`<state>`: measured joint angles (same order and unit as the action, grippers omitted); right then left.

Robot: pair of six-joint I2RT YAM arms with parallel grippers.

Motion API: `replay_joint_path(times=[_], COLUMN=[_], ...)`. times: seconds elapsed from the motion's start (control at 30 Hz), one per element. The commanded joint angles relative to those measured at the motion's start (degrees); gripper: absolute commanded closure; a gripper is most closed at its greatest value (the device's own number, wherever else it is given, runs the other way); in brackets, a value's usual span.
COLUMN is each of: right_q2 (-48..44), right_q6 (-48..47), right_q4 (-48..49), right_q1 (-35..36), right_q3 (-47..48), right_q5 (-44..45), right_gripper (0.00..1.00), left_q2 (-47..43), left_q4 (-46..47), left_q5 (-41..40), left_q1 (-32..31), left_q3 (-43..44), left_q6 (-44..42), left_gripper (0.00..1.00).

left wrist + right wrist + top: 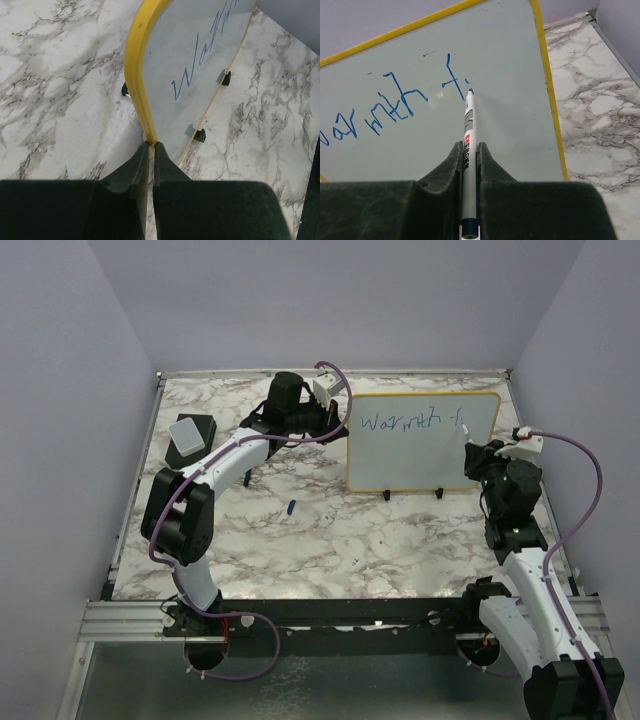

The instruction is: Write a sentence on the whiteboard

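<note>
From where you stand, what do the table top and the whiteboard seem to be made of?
Table top: white with grey veins, so marble or a marble-print laminate; I cannot tell which. Whiteboard: glossy white face, faintly reflective; its yellow frame looks like smooth plastic.

A black eraser block (190, 435) with a grey top lies near the far left corner of the marble tabletop (350, 540). A small blue piece (291, 507) lies near the middle, well apart from it.

White whiteboard (420, 460), yellow frame, black feet; blue sentence (400, 424). Marble table (330, 540), white with grey veins. White marker (468, 130) with red label, eraser (188, 435) grey on black.
</note>
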<state>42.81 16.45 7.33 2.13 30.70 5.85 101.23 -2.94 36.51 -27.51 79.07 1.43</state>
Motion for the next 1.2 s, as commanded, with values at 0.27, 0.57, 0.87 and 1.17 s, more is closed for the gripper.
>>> replay_joint_path(times=[0.27, 0.57, 0.87, 1.17], right_q2=[1.5, 1.5, 2.4, 2.8], right_q6=[-1.2, -1.4, -1.5, -1.2], right_q4=[2.3, 3.2, 3.8, 3.5], right_q1=[-0.4, -0.4, -0.4, -0.4], right_q3=[2.0, 1.6, 1.0, 0.1], right_q5=[-1.8, -1.1, -0.7, 0.1], right_gripper=[0.99, 0.99, 0.99, 0.99], left_q2=[-0.9, -0.8, -0.9, -1.2], left_q4=[-3.5, -3.6, -3.6, -3.6], left_q5=[0.0, 0.0, 0.0, -0.1], left_q1=[-0.4, -0.4, -0.4, -0.4], left_q3=[0.5, 0.5, 0.5, 0.5], left_q6=[-1.2, -1.2, -1.2, -1.1], left_gripper=[1.00, 1.00, 1.00, 1.00])
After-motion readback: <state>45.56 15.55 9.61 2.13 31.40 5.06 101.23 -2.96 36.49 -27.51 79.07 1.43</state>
